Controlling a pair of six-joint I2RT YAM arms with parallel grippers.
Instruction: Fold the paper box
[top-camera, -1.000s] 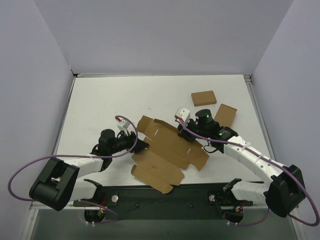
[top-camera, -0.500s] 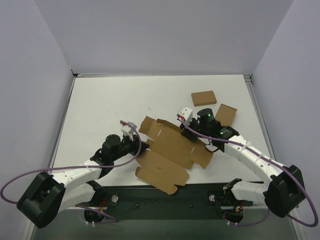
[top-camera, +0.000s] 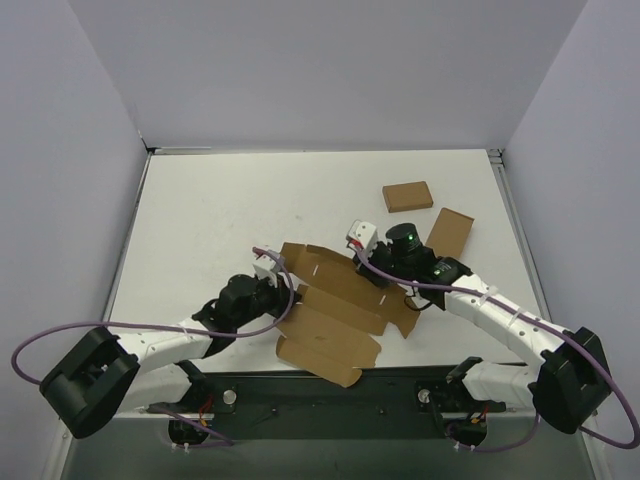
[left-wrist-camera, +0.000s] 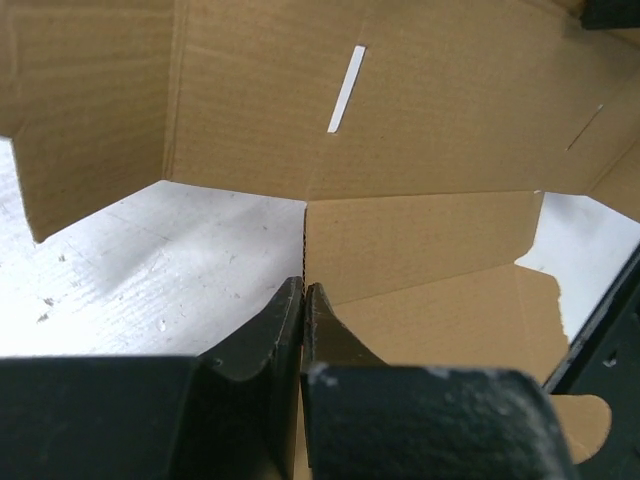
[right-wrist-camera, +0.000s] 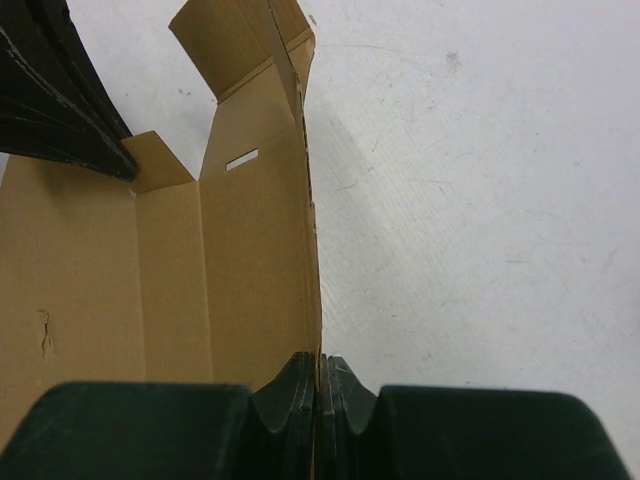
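The paper box (top-camera: 340, 305) is a flat brown die-cut sheet lying partly lifted at the table's middle front. My left gripper (top-camera: 290, 300) reaches in from the left and is shut on the edge of a side panel; in the left wrist view the fingers (left-wrist-camera: 303, 288) pinch that thin edge, with the slotted panel (left-wrist-camera: 420, 100) rising behind. My right gripper (top-camera: 388, 272) holds the sheet's back edge. In the right wrist view it (right-wrist-camera: 320, 358) is shut on an upright cardboard edge, the paper box (right-wrist-camera: 250, 270) spreading to the left.
Two small brown boxes stand at the back right, one flat (top-camera: 407, 196) and one tilted (top-camera: 450, 230) close behind the right arm. White table (top-camera: 200, 220) lies to the left and behind the sheet. Grey walls enclose three sides.
My left gripper slid right to the sheet and closed on its left panel edge. The sheet shifted slightly. The right gripper kept its grip.
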